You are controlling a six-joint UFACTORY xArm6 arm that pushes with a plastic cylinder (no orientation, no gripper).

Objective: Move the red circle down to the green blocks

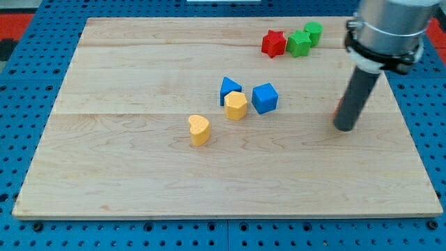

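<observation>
My tip [344,127] rests on the wooden board [125,174] at the view's right, holding nothing; a red sliver [336,108] touching the rod's left side may be the red circle. The green star [300,44] and green block [314,32] sit at the top, well apart from it

Robotics lab bench, wooden board [139,167] on blue perforated table [28,70], small coloured blocks [237,104]
</observation>
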